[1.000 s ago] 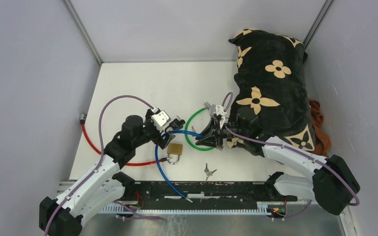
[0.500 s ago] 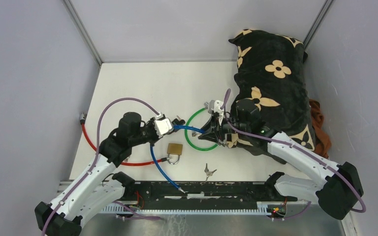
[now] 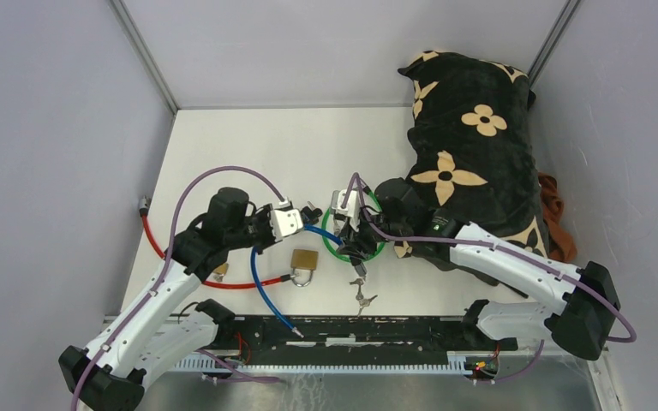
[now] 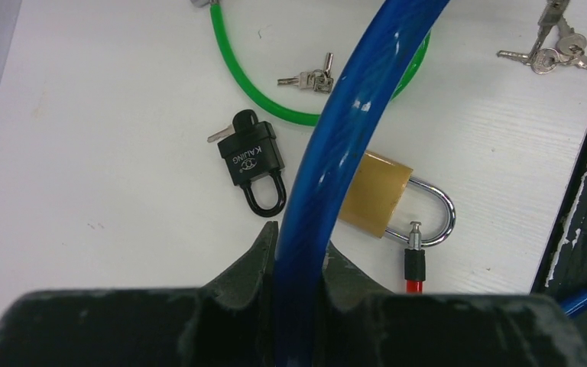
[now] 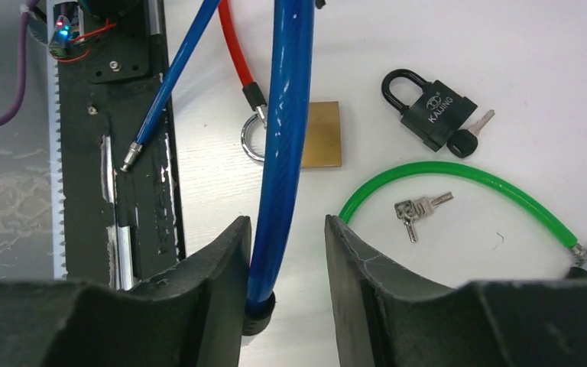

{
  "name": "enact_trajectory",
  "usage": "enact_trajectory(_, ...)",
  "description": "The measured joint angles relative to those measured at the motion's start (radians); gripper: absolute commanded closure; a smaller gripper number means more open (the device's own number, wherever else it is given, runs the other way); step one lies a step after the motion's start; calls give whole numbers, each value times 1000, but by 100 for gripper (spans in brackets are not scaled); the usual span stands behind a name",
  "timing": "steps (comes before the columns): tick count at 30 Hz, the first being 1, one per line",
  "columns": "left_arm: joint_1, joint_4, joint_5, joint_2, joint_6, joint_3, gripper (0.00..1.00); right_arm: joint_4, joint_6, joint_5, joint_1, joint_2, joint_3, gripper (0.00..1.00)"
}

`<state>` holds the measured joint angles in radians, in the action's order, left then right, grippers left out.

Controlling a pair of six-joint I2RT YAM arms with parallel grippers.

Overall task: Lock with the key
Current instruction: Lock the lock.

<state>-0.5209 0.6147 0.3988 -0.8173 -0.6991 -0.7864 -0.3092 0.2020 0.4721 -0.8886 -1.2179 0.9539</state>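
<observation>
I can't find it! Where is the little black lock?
In the left wrist view, the black padlock lies on the table, left of the blue cable, below the green cable and beside the brass padlock.

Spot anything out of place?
The black flower-print cushion crowds the right side of the white table, unrelated to locking. The blue cable, pinched in the left gripper, trails its tip onto the black base rail.

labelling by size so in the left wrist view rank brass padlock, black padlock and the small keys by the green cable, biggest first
1. brass padlock, partly hidden behind the blue cable
2. black padlock, somewhat smaller
3. small keys, clearly smallest
All lie flat on the table.
</observation>
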Motion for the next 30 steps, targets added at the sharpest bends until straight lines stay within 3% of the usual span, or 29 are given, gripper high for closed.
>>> enact_trajectory(2,0,5,1,0,-1,0,98,4,-12,-23,-5,-7,0,61)
enact_trajectory(3,0,6,2,0,-1,0,98,8,-20,-30,-6,-11,0,68)
enact_trajectory(5,0,6,4,0,0,-2,98,24,-36,-37,-6,-26,0,97)
enact_trajectory(6,0,8,5,0,0,-4,98,29,-50,-42,-6,-39,0,100)
enact_trajectory(8,1,10,5,0,2,-7,98,35,-61,-55,-6,-60,0,100)
enact_trajectory(9,2,12,5,1,6,-8,87,37,-69,-59,-6,-66,-1,100)
enact_trajectory(11,3,14,4,3,31,-8,51,43,-80,-63,-6,-64,-1,100)
enact_trajectory(14,4,-5,14,23,146,-8,32,77,-121,-28,30,-21,-17,100)
enact_trajectory(21,33,-151,52,126,425,6,23,299,-280,210,296,200,-67,100)
enact_trajectory(30,129,-303,55,267,597,115,20,454,-382,444,439,254,34,100)
